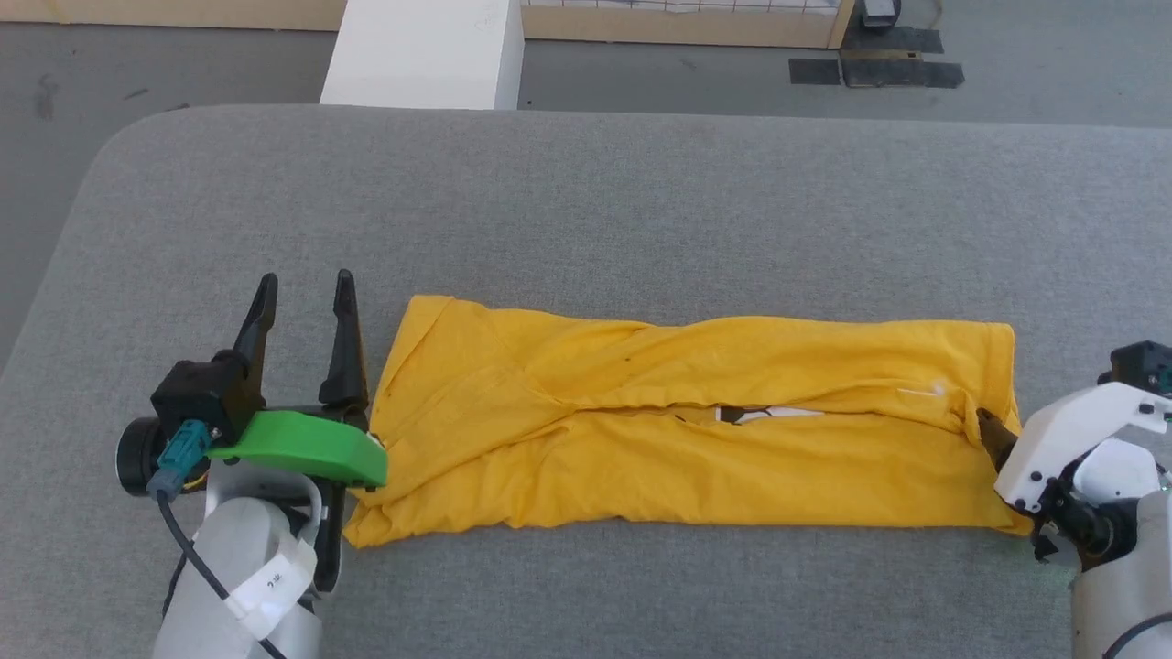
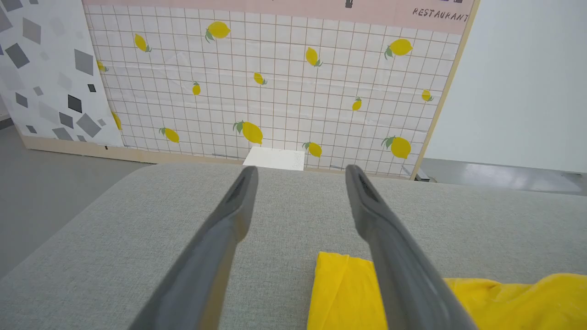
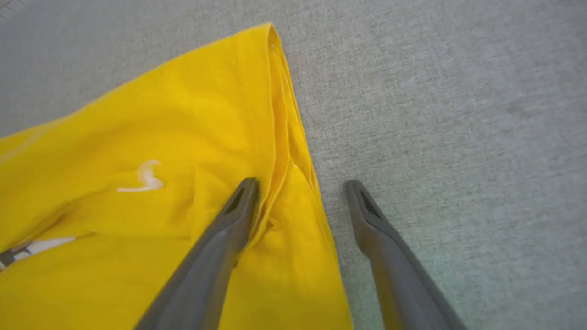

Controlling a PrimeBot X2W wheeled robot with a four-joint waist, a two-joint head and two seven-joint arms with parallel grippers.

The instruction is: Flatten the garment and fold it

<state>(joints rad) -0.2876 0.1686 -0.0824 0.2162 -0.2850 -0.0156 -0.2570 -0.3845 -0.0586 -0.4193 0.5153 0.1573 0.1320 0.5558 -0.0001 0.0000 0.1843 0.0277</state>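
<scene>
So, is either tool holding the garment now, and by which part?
Nothing is held. The left tool is open beside the garment; the right tool is open at its edge.

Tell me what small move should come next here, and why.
Probably close the right hand on the right end of the garment. Its open fingers straddle that edge, one over cloth, one over the table, while the garment lies as a long folded strip. The left hand stands open beside the other end.
</scene>
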